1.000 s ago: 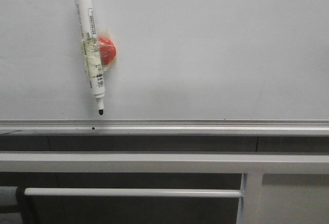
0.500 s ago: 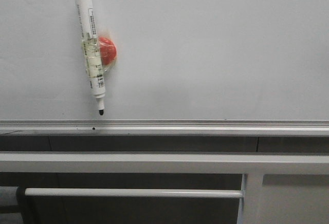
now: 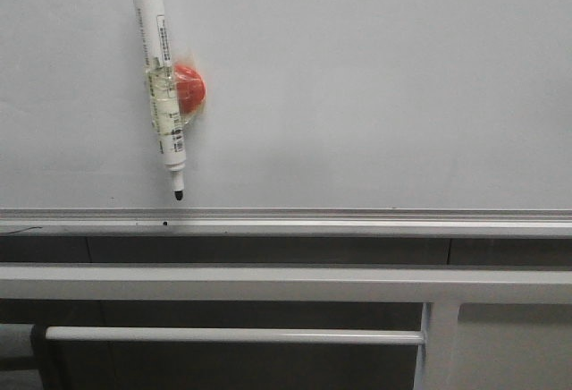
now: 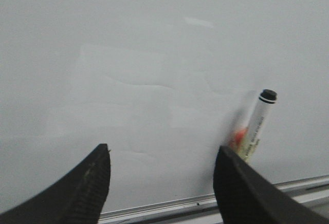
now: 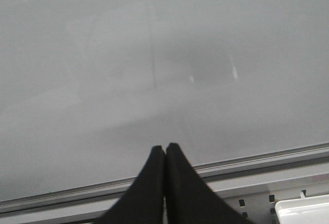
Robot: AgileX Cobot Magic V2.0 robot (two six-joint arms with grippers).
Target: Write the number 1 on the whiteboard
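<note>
The white black-capped marker hangs near-upright, tip down, on the pale glossy whiteboard, just beside the spread-fingered left gripper; right gripper closed, empty. No stroke yet.

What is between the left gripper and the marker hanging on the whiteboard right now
Nothing visible. The left gripper is open and faces bare whiteboard; the marker hangs tip down beside a red magnet, off to one side of the gap between its fingers. No stroke is on the board yet.
</note>
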